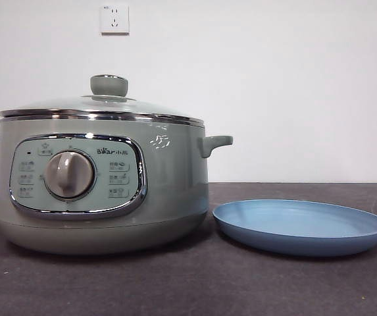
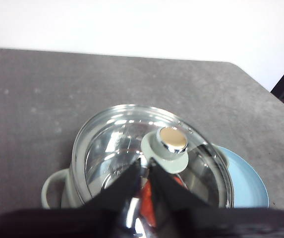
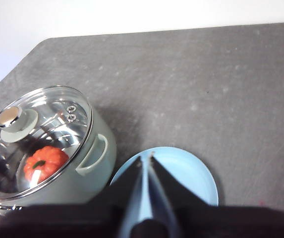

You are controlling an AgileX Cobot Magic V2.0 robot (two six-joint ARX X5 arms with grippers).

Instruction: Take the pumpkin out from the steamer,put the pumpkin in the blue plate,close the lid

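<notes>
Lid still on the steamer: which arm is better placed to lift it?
Left, probably. Its hand is up in front of the steamer, short of the lid and knob. The right hand is up in front of the blue plate, beside the steamer.

Front camera sits low, level with the worktop [image 1: 175,289]; both wrist cameras look down, sharing the steamer [image 3: 99,163].

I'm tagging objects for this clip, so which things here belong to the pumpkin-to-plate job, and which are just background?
Part of the job:
- steamer
- lid, on the steamer
- pumpkin, inside under the glass
- blue plate, beside the steamer, nothing on it
- left gripper, short of the lid
- right gripper, short of the plate

Just there:
- wall sockets
- grey table
</notes>
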